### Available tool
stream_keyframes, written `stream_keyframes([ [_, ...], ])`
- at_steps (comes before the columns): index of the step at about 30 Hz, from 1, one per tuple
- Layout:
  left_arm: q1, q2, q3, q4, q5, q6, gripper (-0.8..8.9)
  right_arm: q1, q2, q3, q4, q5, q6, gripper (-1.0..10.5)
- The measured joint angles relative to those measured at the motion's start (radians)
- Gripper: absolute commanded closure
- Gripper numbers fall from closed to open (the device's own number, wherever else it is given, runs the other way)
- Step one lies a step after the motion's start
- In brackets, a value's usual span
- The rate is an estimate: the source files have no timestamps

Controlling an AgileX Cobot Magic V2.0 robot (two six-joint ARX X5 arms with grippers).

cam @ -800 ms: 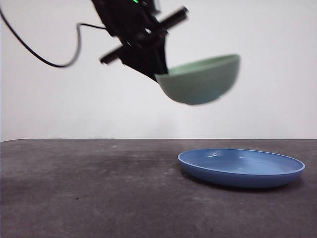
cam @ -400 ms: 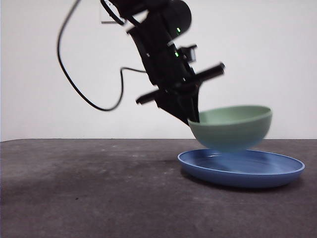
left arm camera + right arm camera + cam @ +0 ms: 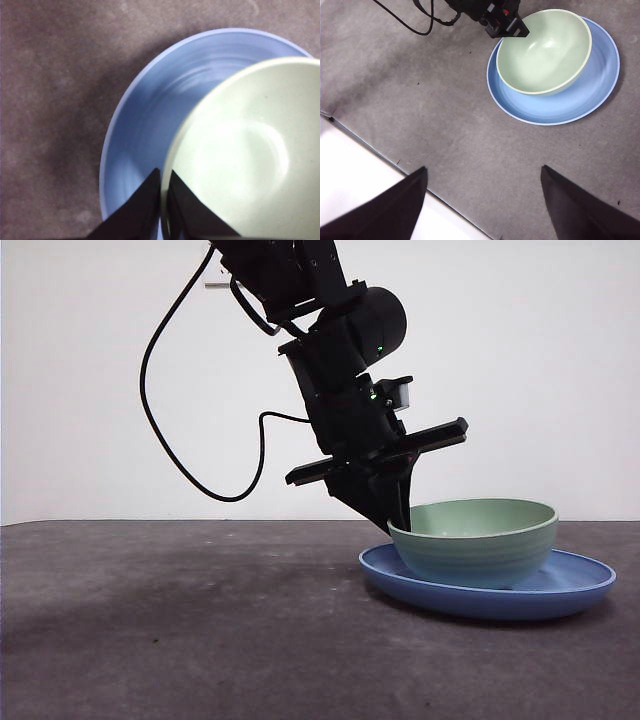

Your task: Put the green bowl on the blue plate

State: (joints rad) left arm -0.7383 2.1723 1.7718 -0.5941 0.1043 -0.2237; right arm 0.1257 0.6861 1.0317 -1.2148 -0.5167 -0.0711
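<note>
The green bowl point(image 3: 475, 545) sits upright on the blue plate point(image 3: 575, 585), at the right of the front view. My left gripper point(image 3: 398, 520) reaches down from the upper left and is shut on the bowl's near-left rim. In the left wrist view its two jaws point(image 3: 164, 182) pinch the rim of the bowl point(image 3: 245, 155), one inside and one outside, above the plate point(image 3: 145, 125). From high up, the right wrist view shows the bowl point(image 3: 542, 50) off-centre on the plate point(image 3: 560, 107), toward the left arm. My right gripper point(image 3: 484, 170) hangs open with nothing in it.
The dark grey table point(image 3: 180, 620) stretches left of the plate. A black cable point(image 3: 180, 440) loops from the left arm. In the right wrist view the table's edge point(image 3: 370, 150) runs diagonally, with white floor beyond it.
The left gripper has carried the bowl down and to the right, from high above the table to rest on the plate. The bowl has levelled out from its tilt.
</note>
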Motion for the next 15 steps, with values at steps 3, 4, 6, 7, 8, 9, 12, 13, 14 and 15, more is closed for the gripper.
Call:
stream_keyframes([
  [3, 0.000, 0.000, 0.001, 0.000, 0.000, 0.000, 7.20, 0.000, 0.000, 0.000, 0.000, 0.000, 0.000, 5.8],
  [4, 0.000, 0.000, 0.001, -0.001, 0.000, 0.000, 6.80, 0.000, 0.000, 0.000, 0.000, 0.000, 0.000, 5.8],
  [6, -0.001, 0.000, 0.002, -0.002, 0.000, 0.000, 6.15, 0.000, 0.000, 0.000, 0.000, 0.000, 0.000, 5.8],
  [7, -0.002, 0.000, 0.002, -0.002, 0.000, 0.000, 5.93, 0.000, 0.000, 0.000, 0.000, 0.000, 0.000, 5.8],
  [8, -0.004, 0.000, 0.002, -0.002, 0.000, 0.000, 5.87, 0.000, 0.000, 0.000, 0.000, 0.000, 0.000, 5.8],
  [9, -0.006, 0.000, 0.002, -0.002, 0.000, 0.000, 5.87, 0.000, 0.000, 0.000, 0.000, 0.000, 0.000, 5.8],
  [12, -0.010, 0.000, 0.007, -0.024, 0.000, 0.000, 5.87, 0.000, 0.000, 0.000, 0.000, 0.000, 0.000, 5.8],
  [13, -0.011, 0.000, 0.012, -0.038, 0.000, 0.000, 5.87, 0.000, 0.000, 0.000, 0.000, 0.000, 0.000, 5.8],
  [14, -0.011, 0.000, 0.019, -0.052, 0.000, 0.000, 5.87, 0.000, 0.000, 0.000, 0.000, 0.000, 0.000, 5.8],
  [15, -0.011, 0.000, 0.024, -0.058, 0.000, 0.000, 5.87, 0.000, 0.000, 0.000, 0.000, 0.000, 0.000, 5.8],
])
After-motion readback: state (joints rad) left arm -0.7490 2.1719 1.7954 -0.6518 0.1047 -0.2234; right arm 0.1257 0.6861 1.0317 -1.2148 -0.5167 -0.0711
